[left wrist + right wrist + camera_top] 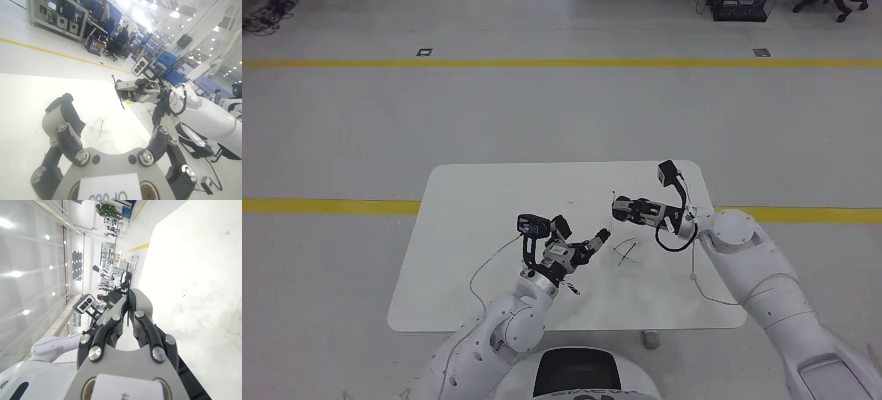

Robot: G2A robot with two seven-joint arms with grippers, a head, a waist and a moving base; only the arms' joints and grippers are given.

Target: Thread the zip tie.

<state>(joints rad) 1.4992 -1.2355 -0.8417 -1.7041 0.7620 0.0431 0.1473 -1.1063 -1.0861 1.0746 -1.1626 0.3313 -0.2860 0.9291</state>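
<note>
Right gripper (117, 89), held aloft, pinches the zip tie (122, 104); left gripper (598, 241) hovers spread.

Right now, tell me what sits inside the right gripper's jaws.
A black zip tie is clamped in the right gripper, with both ends sticking out. The pinched stretch is mostly hidden by the jaws.

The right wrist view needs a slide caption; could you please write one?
Right tool shut on a black zip tie, held over the white table.
</note>
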